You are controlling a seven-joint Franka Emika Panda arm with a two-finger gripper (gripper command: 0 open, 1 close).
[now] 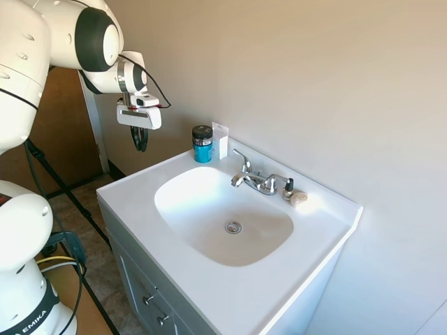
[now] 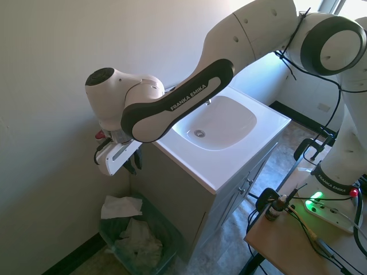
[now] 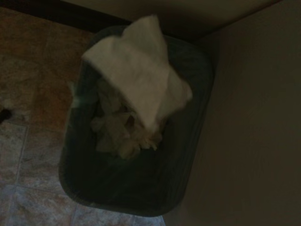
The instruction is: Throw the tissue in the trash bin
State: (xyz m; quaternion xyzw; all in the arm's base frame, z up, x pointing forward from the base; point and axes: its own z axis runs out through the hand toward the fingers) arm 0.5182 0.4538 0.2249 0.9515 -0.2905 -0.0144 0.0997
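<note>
Gripper (image 2: 131, 164) hangs off the end of the vanity (image 2: 229, 166), fingers pointing down, directly over the trash bin (image 2: 112, 240); nothing shows between the dark fingers in either exterior view, and they look parted, so I read the claw as open and empty; the first exterior view gives the same impression at (image 1: 140, 138), though the fingers are thin and dark there.

Tissue (image 2: 121, 205): a white crumpled sheet lying across the bin's top, draped on the far rim and resting on other crumpled paper (image 2: 137, 243) already inside; the wrist view looks straight down on it (image 3: 136, 75), confirming the gripper is centred above the bin (image 3: 188, 179); which of the wads is the task's own cannot be fixed for certain, but the top sheet fits best.

Judgement: the drop appears done; the tissue sits high, partly over the rim, so it could slide out if disturbed.

Outward: sink basin (image 1: 223, 209) with faucet (image 1: 255, 180); 1 blue-labelled jar (image 1: 202, 144), 1 small white packet (image 1: 220, 141) and 1 beige pebble-like lump (image 1: 299, 199) on the counter, all well apart from the gripper.
</note>
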